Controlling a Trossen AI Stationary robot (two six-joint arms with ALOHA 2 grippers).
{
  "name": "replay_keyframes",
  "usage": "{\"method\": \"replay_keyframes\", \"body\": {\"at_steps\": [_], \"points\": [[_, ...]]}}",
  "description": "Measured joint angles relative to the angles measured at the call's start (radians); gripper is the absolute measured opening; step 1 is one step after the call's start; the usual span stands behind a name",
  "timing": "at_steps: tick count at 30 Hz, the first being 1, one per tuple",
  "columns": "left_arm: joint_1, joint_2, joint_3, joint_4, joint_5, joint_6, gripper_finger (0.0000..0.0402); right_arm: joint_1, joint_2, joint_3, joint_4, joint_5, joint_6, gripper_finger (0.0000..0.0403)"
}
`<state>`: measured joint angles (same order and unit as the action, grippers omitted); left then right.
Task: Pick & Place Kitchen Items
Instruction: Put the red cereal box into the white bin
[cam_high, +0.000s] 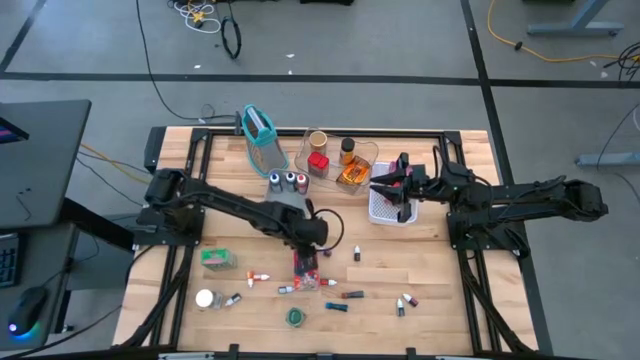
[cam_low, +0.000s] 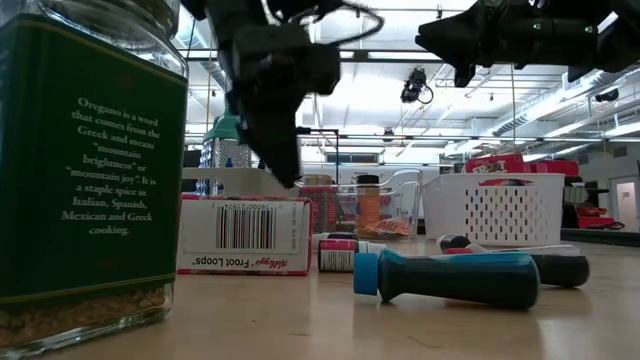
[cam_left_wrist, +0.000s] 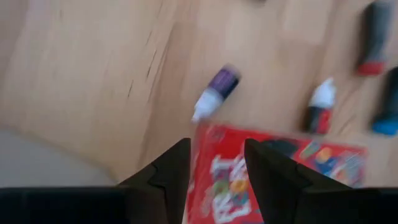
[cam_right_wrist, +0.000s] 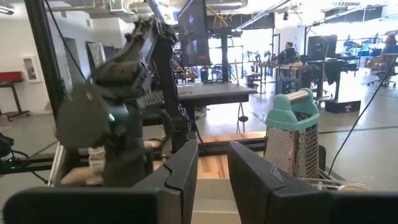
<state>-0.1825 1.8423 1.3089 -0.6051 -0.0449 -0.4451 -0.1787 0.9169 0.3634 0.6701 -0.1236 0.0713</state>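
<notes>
Red printed cardboard, the small Froot Loops cereal box lies flat mid-counter under the left pincer; the right pincer waits over the white slotted basket. Low view: the box looks light and crushable. Left wrist view: the fingers stand apart over its short edge, so I judge the narrow sides the best hold.

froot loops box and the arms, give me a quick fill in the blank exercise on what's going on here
1. The left gripper hangs open right above the red ____ box.
2. The right gripper is held over the white ____.
3. In the low view, the big glass jar closest to the camera is labelled ____.
4. The teal-topped grater stands ____.

Missing words: Froot Loops; basket; oregano; upright
</notes>
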Motion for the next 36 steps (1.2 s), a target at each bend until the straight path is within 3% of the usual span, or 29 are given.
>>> {"method": "replay_keyframes", "body": {"at_steps": [11, 16, 20, 25, 27, 36], "points": [[0.021, 0.054, -0.051, 0.071, 0.103, 0.065, 0.0151, 0.000, 0.000, 0.000, 0.016, 0.000, -0.001, 0.0095], [0.019, 0.069, -0.049, 0.072, 0.097, 0.113, 0.0146, 0.000, 0.000, 0.000, 0.026, 0.000, -0.001, 0.0095], [0.020, 0.070, -0.050, 0.084, 0.099, 0.172, 0.0111, 0.000, 0.000, 0.000, 0.027, 0.000, -0.002, 0.0095], [0.020, 0.071, -0.051, 0.089, 0.093, 0.188, 0.0028, 0.000, 0.000, 0.000, 0.026, 0.001, -0.003, 0.0095], [0.020, 0.070, -0.049, 0.089, 0.080, 0.184, 0.0011, 0.000, 0.000, 0.000, 0.019, 0.002, -0.004, 0.0095], [-0.034, 0.066, 0.073, -0.082, -0.117, 0.198, 0.0007, 0.000, 0.000, 0.000, -0.031, -0.006, -0.039, 0.0111]]}}
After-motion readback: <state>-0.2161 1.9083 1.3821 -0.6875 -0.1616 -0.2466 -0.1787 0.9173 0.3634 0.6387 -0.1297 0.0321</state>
